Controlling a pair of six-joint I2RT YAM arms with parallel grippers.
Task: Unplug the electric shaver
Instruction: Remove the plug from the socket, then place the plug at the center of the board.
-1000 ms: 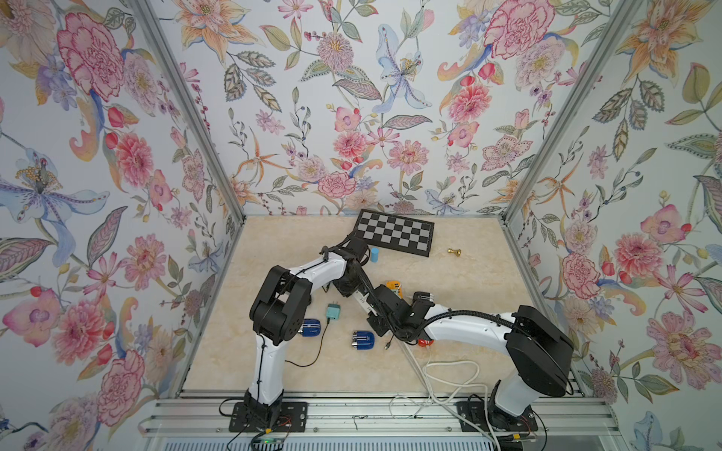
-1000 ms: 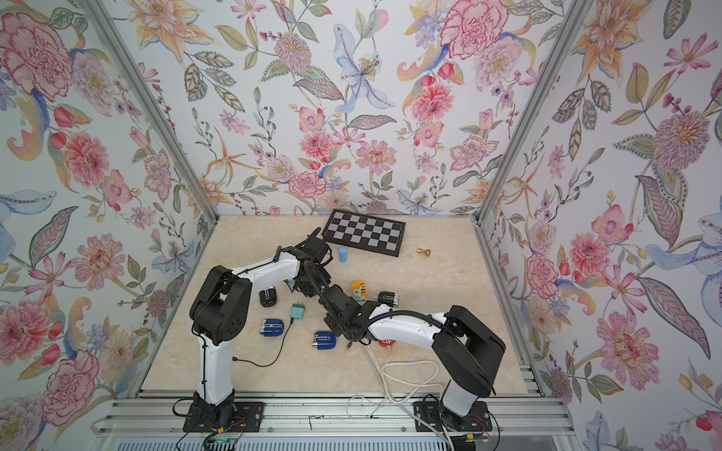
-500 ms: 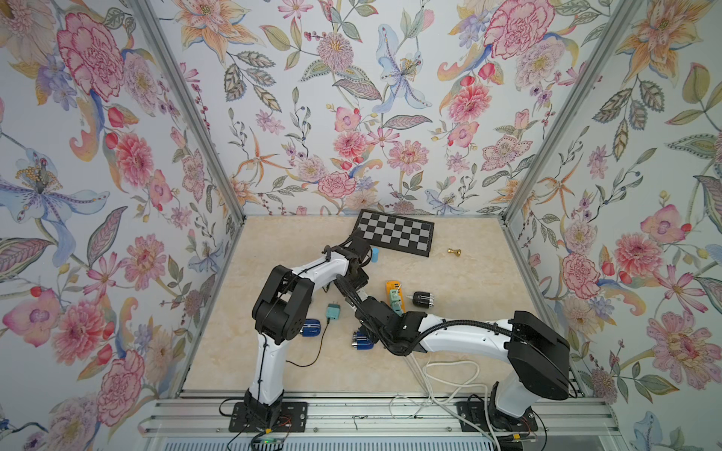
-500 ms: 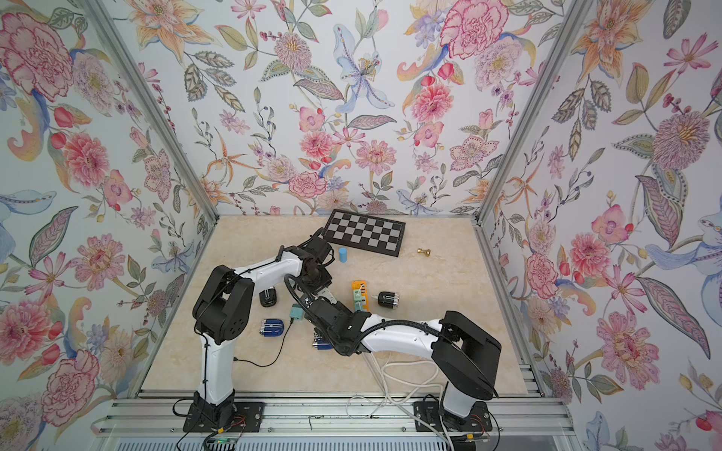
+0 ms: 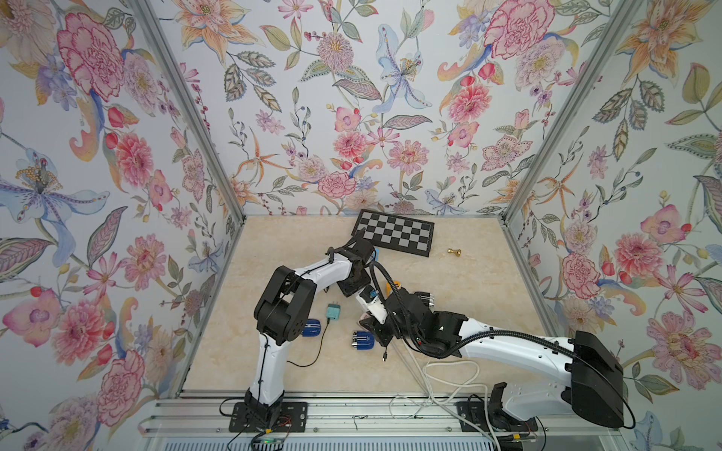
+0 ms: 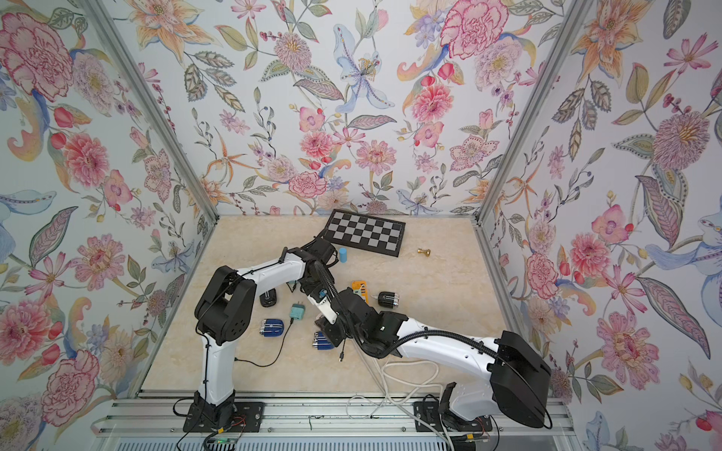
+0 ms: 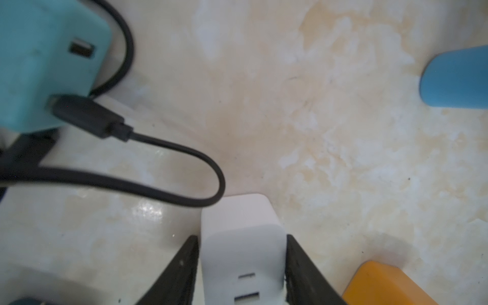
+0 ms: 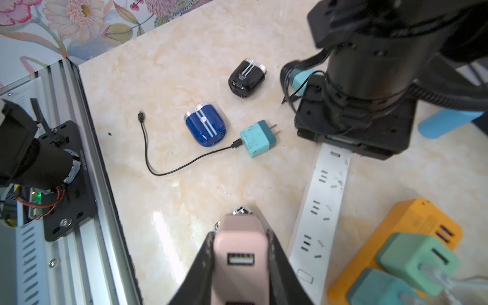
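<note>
Charger (image 8: pixel 240 253), pinched by right end effector (image 8: pixel 240 232), seems off the power strip (image 8: pixel 324 200); left end effector (image 7: pixel 242 237) straddles the strip, grip unclear; next, set charger down.

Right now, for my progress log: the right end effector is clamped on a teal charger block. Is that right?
No. The right end effector is clamped on a pink charger block, not a teal one; the right wrist view shows it. The teal charger lies free beside the blue shaver.

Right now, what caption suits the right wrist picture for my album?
Right gripper pinches a pink adapter; beyond lie a blue shaver, black shaver, teal adapter and white power strip.
</note>
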